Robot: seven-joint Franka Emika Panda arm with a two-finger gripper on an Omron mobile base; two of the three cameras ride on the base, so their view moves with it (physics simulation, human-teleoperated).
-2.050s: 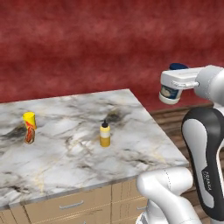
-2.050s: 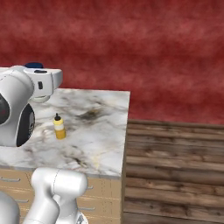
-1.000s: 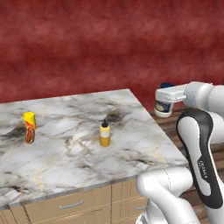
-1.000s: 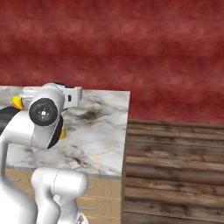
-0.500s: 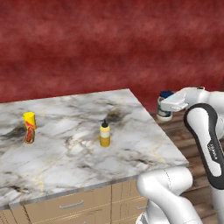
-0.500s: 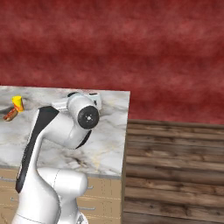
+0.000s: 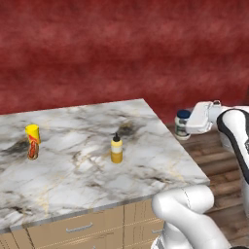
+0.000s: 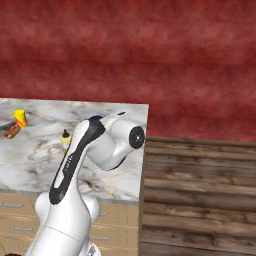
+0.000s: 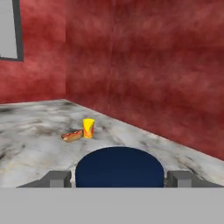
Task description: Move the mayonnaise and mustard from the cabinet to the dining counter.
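My gripper (image 7: 184,127) is shut on the mayonnaise (image 7: 183,123), a small white jar with a dark blue lid, held upright above the right part of the dining counter (image 7: 73,180). In the hand view the blue lid (image 9: 119,168) sits between my two grey fingertips (image 9: 57,178), with the marble slab (image 9: 30,127) stretching ahead. The mustard (image 7: 116,150), a yellow bottle with a black nozzle, stands upright near the slab's middle and also appears beside my arm (image 8: 65,140). The cabinet is out of view.
A yellow cup stands with a hot dog lying beside it at the slab's left side, also seen far ahead (image 9: 88,128). A dark red wall (image 7: 121,48) runs behind the counter. Wooden floor (image 8: 200,195) lies to the right of it. Light drawers (image 7: 78,227) sit under the slab.
The arm has swung down, bringing the mayonnaise from high above to lower over the counter's right part. The mustard, the cup and the hot dog have stayed put.
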